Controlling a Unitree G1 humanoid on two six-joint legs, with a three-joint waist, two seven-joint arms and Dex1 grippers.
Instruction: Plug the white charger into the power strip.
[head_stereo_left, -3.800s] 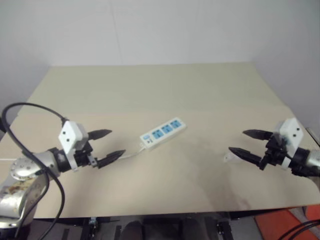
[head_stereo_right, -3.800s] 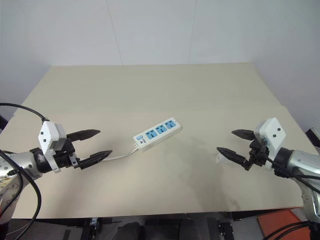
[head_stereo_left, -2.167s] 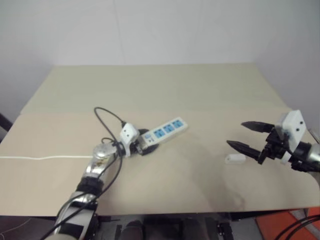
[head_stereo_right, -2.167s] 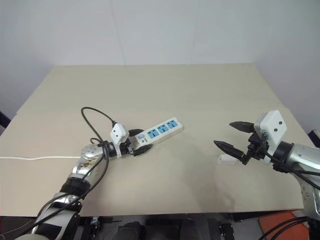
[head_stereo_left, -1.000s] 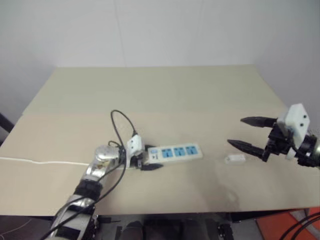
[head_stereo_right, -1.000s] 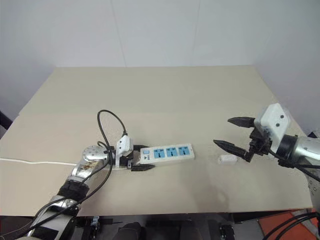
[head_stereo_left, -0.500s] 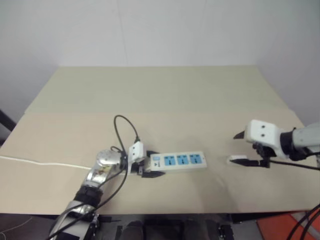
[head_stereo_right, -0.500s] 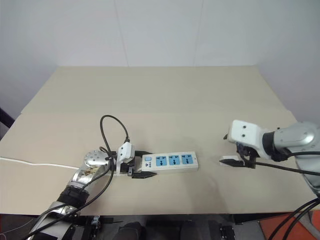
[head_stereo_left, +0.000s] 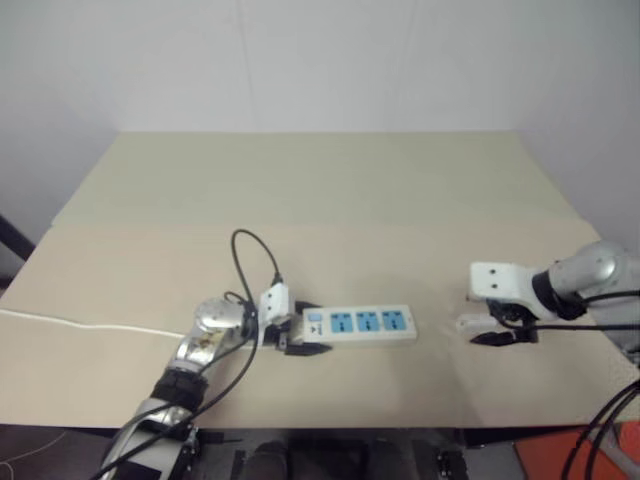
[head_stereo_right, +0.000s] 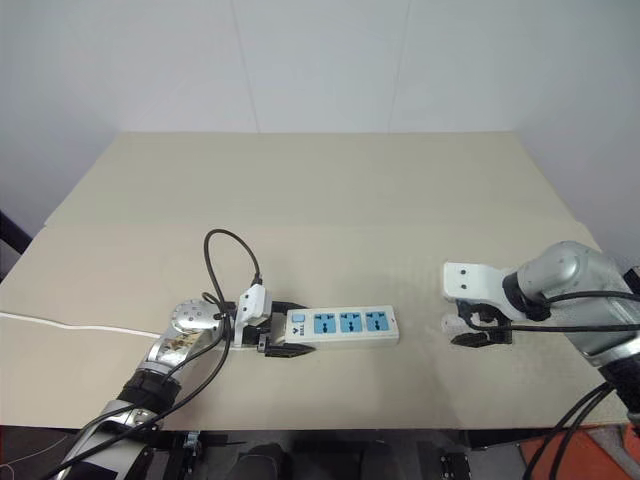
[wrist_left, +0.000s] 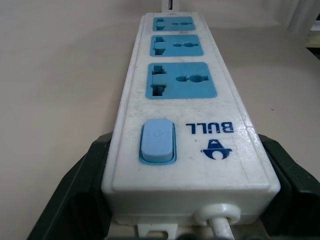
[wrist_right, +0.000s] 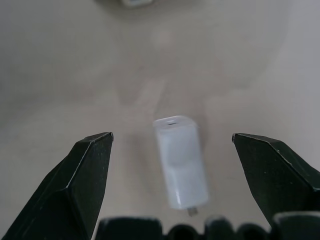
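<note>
Both head views look forward and down from above the near edge of the beige table (head_stereo_left: 330, 190), sharing its whole top, while the left wrist view sits close at the power strip (wrist_left: 185, 125) switch end and the right wrist view looks steeply down, near the white charger (wrist_right: 180, 167).

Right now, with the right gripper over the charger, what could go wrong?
The charger lies slanted between the right gripper's wide-open fingers, so closing may twist or skid it instead of clamping it. The left gripper pinches only the switch end of the power strip, so the far end might swing during plugging.
</note>
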